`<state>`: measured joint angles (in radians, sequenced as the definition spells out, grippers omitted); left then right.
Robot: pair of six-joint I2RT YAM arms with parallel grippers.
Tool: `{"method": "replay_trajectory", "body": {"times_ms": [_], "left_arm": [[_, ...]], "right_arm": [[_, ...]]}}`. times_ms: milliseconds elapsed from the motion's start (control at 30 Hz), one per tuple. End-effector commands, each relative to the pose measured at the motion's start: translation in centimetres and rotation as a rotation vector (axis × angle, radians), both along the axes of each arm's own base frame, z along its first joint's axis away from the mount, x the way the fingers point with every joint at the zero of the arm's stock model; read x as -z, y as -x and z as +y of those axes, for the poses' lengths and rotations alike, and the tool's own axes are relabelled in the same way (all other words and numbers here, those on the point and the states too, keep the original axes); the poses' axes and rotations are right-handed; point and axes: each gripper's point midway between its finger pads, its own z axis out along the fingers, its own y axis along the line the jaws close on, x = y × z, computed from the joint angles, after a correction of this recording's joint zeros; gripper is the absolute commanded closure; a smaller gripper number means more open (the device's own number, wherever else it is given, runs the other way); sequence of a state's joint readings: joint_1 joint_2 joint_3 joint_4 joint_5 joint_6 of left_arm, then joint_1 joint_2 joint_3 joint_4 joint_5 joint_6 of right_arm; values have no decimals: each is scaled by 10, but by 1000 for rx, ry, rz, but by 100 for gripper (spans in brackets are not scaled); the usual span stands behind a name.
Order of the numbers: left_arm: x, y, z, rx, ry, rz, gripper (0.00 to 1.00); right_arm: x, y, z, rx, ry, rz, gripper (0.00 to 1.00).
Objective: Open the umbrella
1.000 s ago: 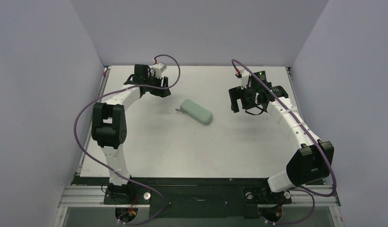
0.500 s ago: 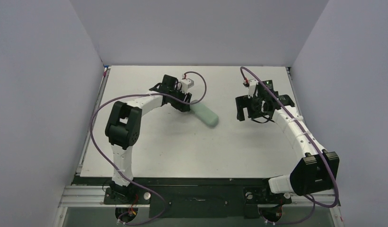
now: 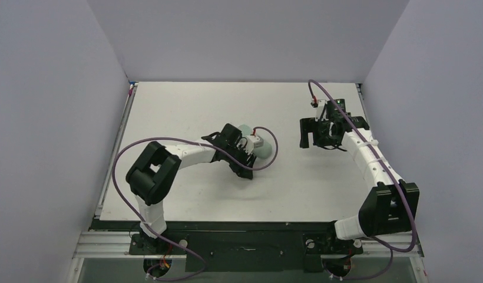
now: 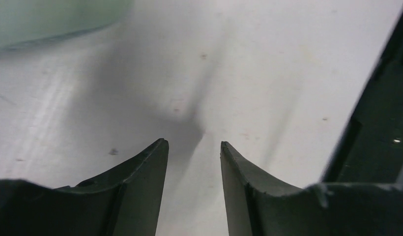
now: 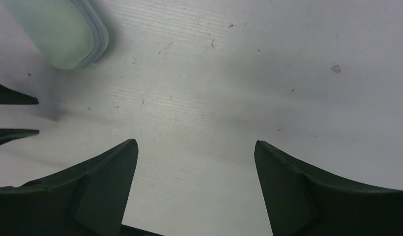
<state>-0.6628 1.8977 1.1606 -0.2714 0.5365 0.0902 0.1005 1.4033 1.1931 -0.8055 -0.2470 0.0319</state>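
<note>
Umbrella (image 5: 57,29) packed, flat on table (image 3: 186,106); left jaws just beside, parted, empty.

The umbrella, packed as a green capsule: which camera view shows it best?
The right wrist view: one rounded end of the umbrella is sharp there, seam visible. In the top view the left arm covers most of it. The left wrist view shows only a blurred green corner.

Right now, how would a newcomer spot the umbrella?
Look near the middle of the white table, where the left arm reaches in. Half hidden under its wrist lies the umbrella, still packed: a pale-green oblong capsule. Its soft green sets it apart from the black-and-white arms beside it.
</note>
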Motion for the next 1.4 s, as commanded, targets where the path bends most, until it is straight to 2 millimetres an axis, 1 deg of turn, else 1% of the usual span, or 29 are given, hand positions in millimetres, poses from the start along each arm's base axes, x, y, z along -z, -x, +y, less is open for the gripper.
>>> {"method": "replay_trajectory", "body": {"times_ms": [0,33,100,133,167,200,233,267,300,333,367,400,433,467,500,533,567,700,833,900,933,967,1000,1033,1100,1133,1167,1267,1367], "left_arm": [[-81,-5,-9,-28,275,-53,55],[-86,-13,0,-90,292,-36,46],[-111,-55,26,-208,310,-97,32],[-108,-77,48,-294,276,-100,28],[-123,-96,53,-326,287,-130,24],[-115,-114,69,-391,261,-117,22],[-128,-132,72,-430,277,-135,15],[-115,-147,81,-484,246,-115,10],[-128,-162,80,-504,263,-132,2],[-125,-178,80,-529,251,-129,1],[-110,-186,79,-555,234,-93,2],[-117,-198,76,-585,245,-97,3],[-102,-203,74,-599,234,-61,3],[-108,-212,69,-616,259,-52,3],[-94,-216,66,-627,256,-19,3],[-99,-222,61,-642,280,-2,3],[-87,-224,56,-640,287,35,3],[-74,-233,39,-659,349,107,1],[-65,-219,17,-617,392,171,9],[-63,-202,8,-581,400,191,16],[-53,-190,8,-574,393,212,20],[-69,-185,-1,-537,436,173,22],[-55,-169,1,-536,423,204,27],[-68,-162,-6,-503,452,171,30],[-56,-133,-8,-474,431,185,38],[-63,-124,-13,-444,433,164,40],[-53,-113,-11,-443,412,176,43],[-56,-84,-21,-400,404,167,46],[-43,-55,-21,-398,359,194,47]], "right_arm": [[-9,-20,15,-26,-8,-46,16],[-12,-23,17,-30,-11,-54,17],[-13,-26,20,-27,-17,-53,17],[-12,-28,21,-24,-22,-51,17],[-12,-28,22,-18,-29,-49,17],[-12,-28,22,-13,-33,-48,17],[-10,-27,23,-8,-39,-43,17],[-10,-26,23,-7,-41,-43,17],[-9,-25,23,0,-43,-39,17],[-8,-24,23,0,-43,-39,17],[-8,-22,22,5,-43,-38,17],[-8,-22,22,7,-42,-39,17],[-8,-21,21,13,-39,-39,17],[-8,-20,20,16,-36,-42,17],[-9,-20,18,25,-30,-46,17],[-9,-19,17,29,-27,-48,17],[-11,-19,16,33,-23,-53,16],[-15,-13,11,36,2,-57,16],[-16,-6,5,13,35,-58,17],[-17,-3,0,-5,69,-59,16],[-19,-3,-3,-8,88,-64,16],[-18,-1,-6,-14,103,-57,16],[-19,0,-9,-26,119,-58,16],[-19,2,-11,-27,127,-47,16],[-17,5,-15,-32,140,-33,17],[-16,5,-16,-37,145,-27,17],[-15,7,-17,-41,149,-19,17],[-12,6,-18,-56,155,-7,17],[-12,7,-14,-112,159,-6,17]]}}
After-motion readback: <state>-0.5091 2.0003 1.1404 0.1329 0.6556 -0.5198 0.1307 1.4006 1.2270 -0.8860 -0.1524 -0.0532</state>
